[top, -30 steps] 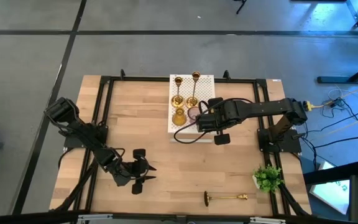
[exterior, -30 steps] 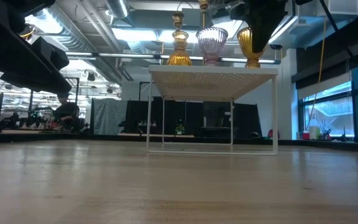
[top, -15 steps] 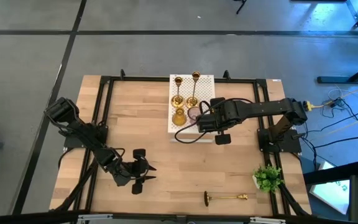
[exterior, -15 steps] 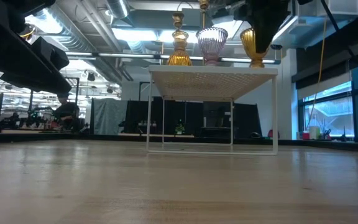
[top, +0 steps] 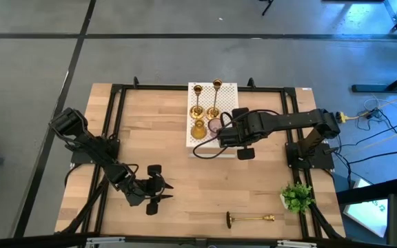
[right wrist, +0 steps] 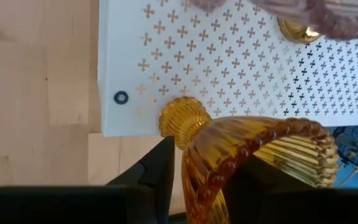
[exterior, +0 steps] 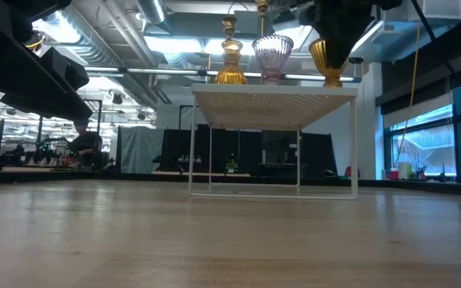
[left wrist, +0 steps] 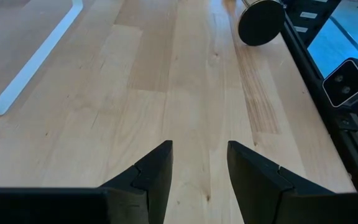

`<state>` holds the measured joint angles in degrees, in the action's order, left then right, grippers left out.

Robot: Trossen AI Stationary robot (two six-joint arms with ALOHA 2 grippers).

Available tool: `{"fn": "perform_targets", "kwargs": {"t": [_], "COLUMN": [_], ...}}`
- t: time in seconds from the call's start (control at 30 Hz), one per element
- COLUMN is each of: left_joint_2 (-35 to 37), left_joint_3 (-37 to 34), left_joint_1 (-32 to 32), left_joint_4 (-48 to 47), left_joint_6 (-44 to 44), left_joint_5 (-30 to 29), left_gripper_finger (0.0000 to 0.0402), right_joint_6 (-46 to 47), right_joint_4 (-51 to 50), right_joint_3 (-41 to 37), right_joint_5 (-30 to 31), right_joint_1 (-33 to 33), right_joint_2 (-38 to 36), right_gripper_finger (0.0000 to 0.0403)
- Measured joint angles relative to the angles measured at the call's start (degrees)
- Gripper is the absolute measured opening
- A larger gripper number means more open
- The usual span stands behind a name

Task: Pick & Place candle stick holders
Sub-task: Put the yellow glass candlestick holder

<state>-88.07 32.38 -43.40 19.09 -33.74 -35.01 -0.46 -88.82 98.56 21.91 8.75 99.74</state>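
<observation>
A white perforated box (top: 230,92) stands at the table's far middle. On its top stand two brass candle stick holders (top: 196,103), (top: 216,96), an amber glass one (top: 198,129) and a purple glass one (top: 214,125). A second amber glass holder (right wrist: 253,152) stands on its foot (right wrist: 182,115) near the box's edge. My right gripper (right wrist: 207,177) is open above it, pointing down, one finger inside the bowl and the other outside it. A third brass holder (top: 250,219) lies on its side near the front edge. My left gripper (left wrist: 199,165) waits open at the near left.
A small green plant (top: 296,197) stands at the near right corner. A black frame (top: 116,93) runs around the table top. Bare wood lies between the box and the lying brass holder, whose round base (left wrist: 261,22) shows in the left wrist view.
</observation>
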Motion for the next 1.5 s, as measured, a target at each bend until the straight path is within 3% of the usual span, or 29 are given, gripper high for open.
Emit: {"fn": "perform_targets", "kwargs": {"t": [1.5], "left_joint_2": [0.0], "left_joint_3": [0.0], "left_joint_1": [0.0], "left_joint_4": [0.0], "left_joint_6": [0.0], "left_joint_5": [-0.9], "left_gripper_finger": [0.0148], "right_joint_6": [-3.8], "right_joint_4": [5.3], "right_joint_3": [0.1], "right_joint_5": [-1.0], "right_joint_1": [0.0], "right_joint_2": [-0.1], "right_gripper_finger": [0.0119]}}
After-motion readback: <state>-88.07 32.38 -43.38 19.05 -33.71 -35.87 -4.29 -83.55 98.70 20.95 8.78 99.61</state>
